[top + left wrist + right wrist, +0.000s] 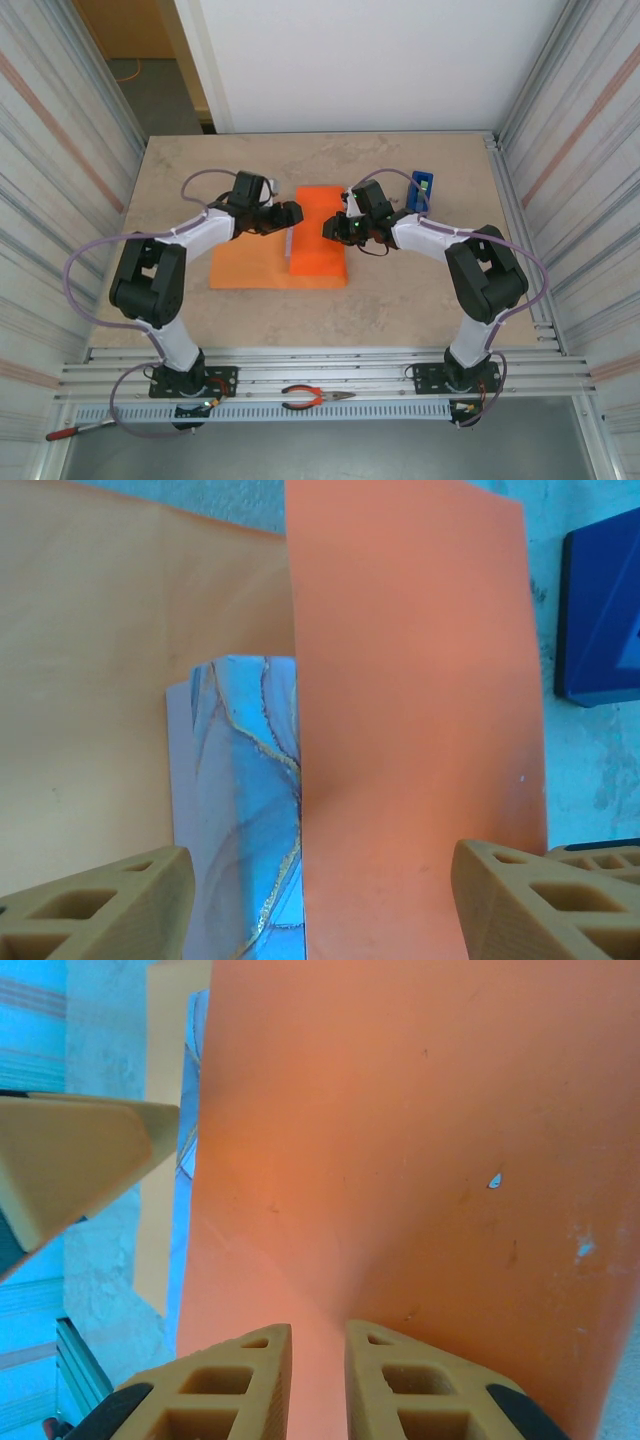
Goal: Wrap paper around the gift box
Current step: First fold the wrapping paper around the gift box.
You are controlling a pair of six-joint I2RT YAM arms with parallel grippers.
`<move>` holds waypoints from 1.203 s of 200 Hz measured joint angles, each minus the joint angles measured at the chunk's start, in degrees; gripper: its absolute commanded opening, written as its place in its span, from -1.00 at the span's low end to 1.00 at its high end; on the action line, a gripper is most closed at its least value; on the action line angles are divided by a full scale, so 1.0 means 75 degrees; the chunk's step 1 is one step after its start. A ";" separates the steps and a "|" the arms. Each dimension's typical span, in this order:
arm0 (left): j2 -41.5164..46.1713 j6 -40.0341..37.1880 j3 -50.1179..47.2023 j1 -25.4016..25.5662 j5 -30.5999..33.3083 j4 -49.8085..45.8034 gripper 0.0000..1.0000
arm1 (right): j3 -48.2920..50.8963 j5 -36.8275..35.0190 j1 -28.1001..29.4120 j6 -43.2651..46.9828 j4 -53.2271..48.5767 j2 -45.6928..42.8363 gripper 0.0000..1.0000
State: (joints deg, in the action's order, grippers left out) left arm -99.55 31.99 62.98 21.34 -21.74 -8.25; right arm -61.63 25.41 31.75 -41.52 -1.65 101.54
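The orange paper point(250, 265) lies flat mid-table, its right half folded up and over the gift box as a flap point(410, 680). The gift box point(240, 800) peeks out along the flap's left edge, blue marbled with gold veins. My left gripper point(320, 900) hangs open right above that edge, one finger over the bare box and the other over the flap. My right gripper point(318, 1360) is nearly shut over the smooth paper point(400, 1140) at the flap's right side, with a narrow gap between the jaws. In the top view the left gripper point(290, 215) and the right gripper point(330, 228) face each other across the flap.
A blue tape dispenser point(421, 190) stands just right of the paper, behind my right wrist, also seen as a blue block point(600, 620). Red-handled pliers point(315, 398) and a red-handled tool point(70, 432) lie on the rail at the near edge. Corrugated walls close both sides.
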 measured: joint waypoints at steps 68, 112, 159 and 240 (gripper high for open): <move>-0.0058 0.0149 0.0006 0.0210 0.0437 -0.0306 0.16 | 0.0003 0.0026 -0.0032 0.0000 0.0012 0.0000 -0.58; -0.0058 0.0236 -0.0134 0.0329 0.0670 -0.0356 0.00 | 0.0003 0.0058 -0.0044 -0.0003 0.0015 0.0000 -0.55; -0.0015 0.0347 -0.0271 0.0373 0.0717 -0.0146 -0.06 | -0.0256 0.0160 -0.0233 -0.0015 -0.0254 -0.0093 -0.01; 0.0099 0.0449 -0.0487 0.0411 0.0863 0.0131 -0.16 | -0.1139 -0.0866 -0.0589 0.0510 -0.0924 -0.0970 0.96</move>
State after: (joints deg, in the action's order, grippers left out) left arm -98.80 35.35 59.33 24.43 -15.27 -7.27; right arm -70.17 18.92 27.33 -37.69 -8.58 94.26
